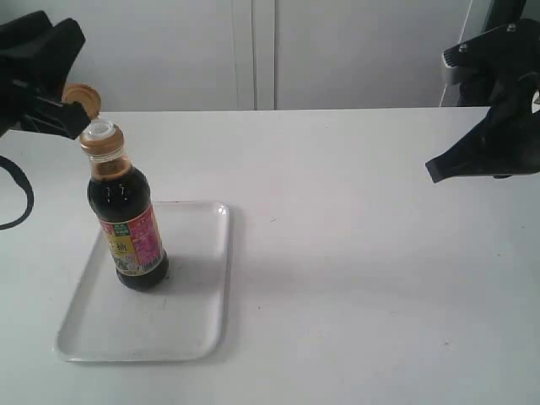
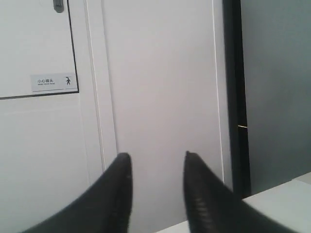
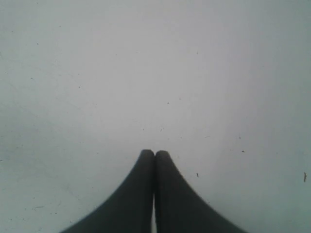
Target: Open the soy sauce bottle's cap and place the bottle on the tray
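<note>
We see the soy sauce bottle (image 1: 128,228) standing upright on the tray (image 1: 198,325), toward the tray's left and far part, on the left side of the white desk (image 1: 363,270). Its cap (image 1: 82,99) is flipped back on its hinge to the far left of the neck, and the white spout (image 1: 99,129) shows bare above the orange collar.

Our left claw (image 1: 72,118) hangs at the far left, just beside the open cap; whether it touches the cap we cannot tell. In the left wrist view the left claw (image 2: 156,165) has its two fingers parted with nothing between them, pointing at a white wall panel (image 2: 160,82).

Our right claw (image 1: 439,169) hovers above the desk at the far right, well apart from the bottle. In the right wrist view the right claw (image 3: 155,154) has its fingertips pressed together, holding nothing.
</note>
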